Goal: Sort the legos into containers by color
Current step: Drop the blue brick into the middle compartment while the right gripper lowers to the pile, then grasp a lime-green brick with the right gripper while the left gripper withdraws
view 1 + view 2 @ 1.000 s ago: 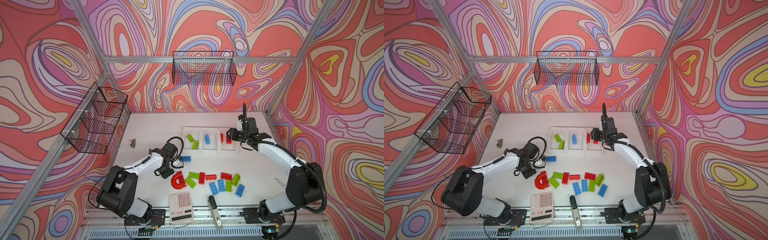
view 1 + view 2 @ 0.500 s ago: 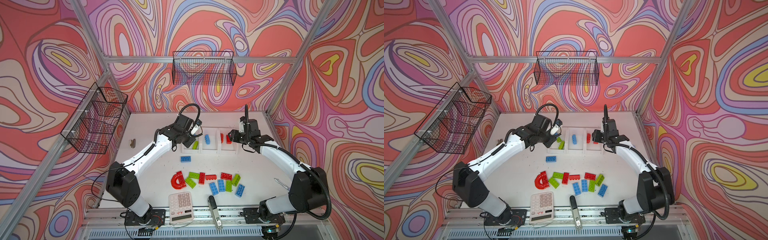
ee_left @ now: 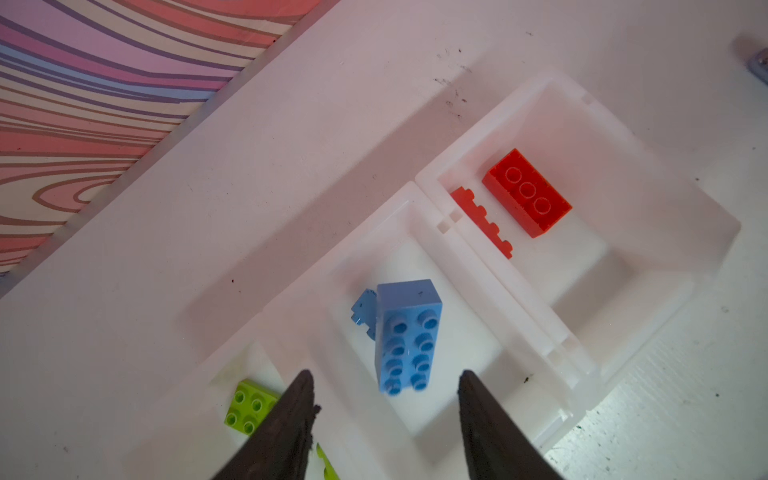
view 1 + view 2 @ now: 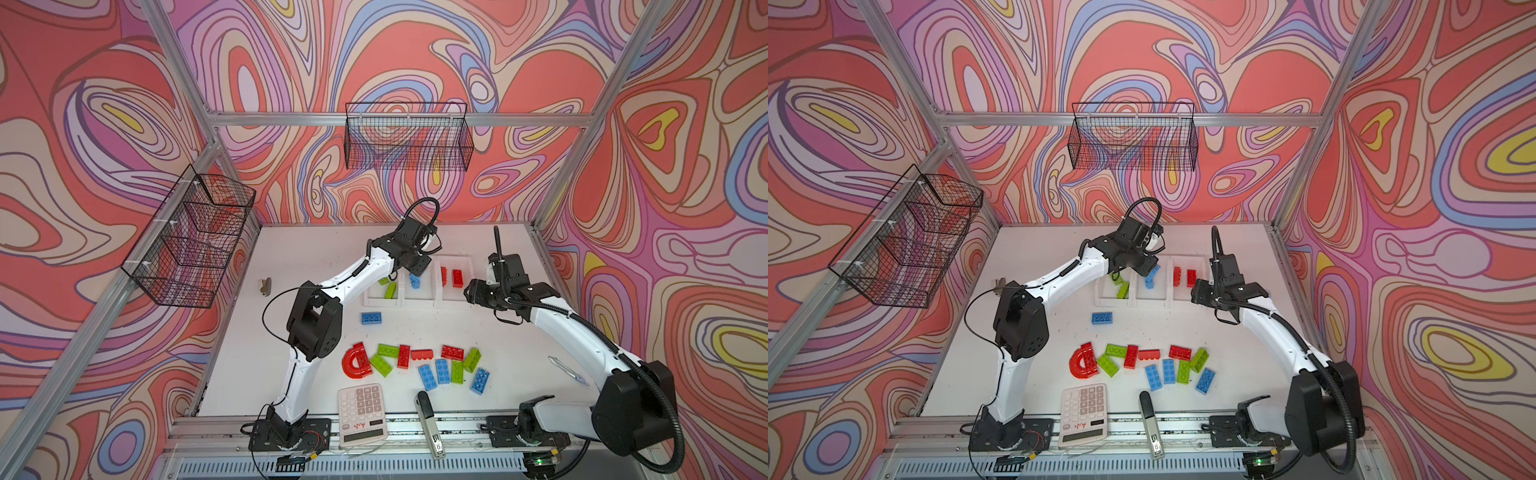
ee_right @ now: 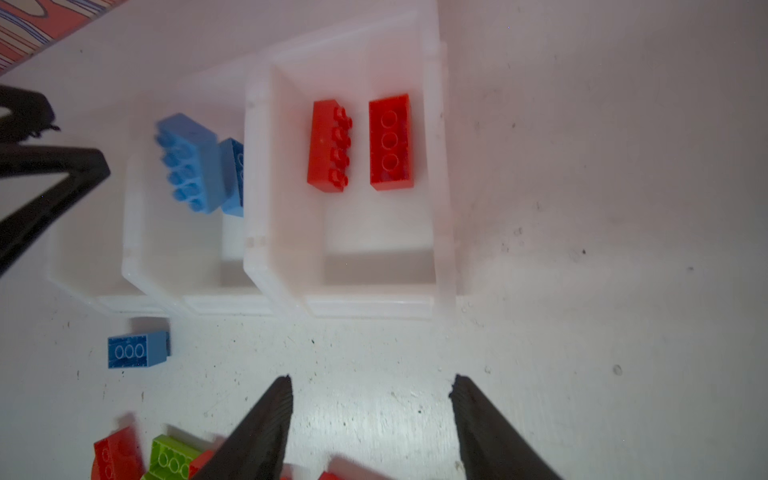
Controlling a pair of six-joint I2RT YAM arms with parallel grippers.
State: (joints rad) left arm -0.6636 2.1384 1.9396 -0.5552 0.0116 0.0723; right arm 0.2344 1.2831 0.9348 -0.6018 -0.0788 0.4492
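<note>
Left gripper (image 3: 384, 378) now over the middle white plastic bin (image 3: 457, 332), frame centre; jaws have parted, empty. Light-blue studded 2x4 brick (image 3: 409, 332) released, tilted inside that bin: two blues sorted. Right gripper (image 5: 370, 380) jaws open, empty. Four blue bricks remain on the table (image 4: 436, 328).

**White tabletop: bins at the back, bricks toward the front**

The scuffed white table (image 4: 316, 257) carries three joined white bins (image 4: 420, 302) in a row toward its back. A lone blue brick (image 4: 371, 318) lies just in front of them. Nearer the front, red, blue and green bricks (image 4: 453, 352) lie scattered beside a red arch (image 4: 355, 365). A calculator (image 4: 363, 413) and a stapler (image 4: 428, 424) overlap the front edge.
</note>
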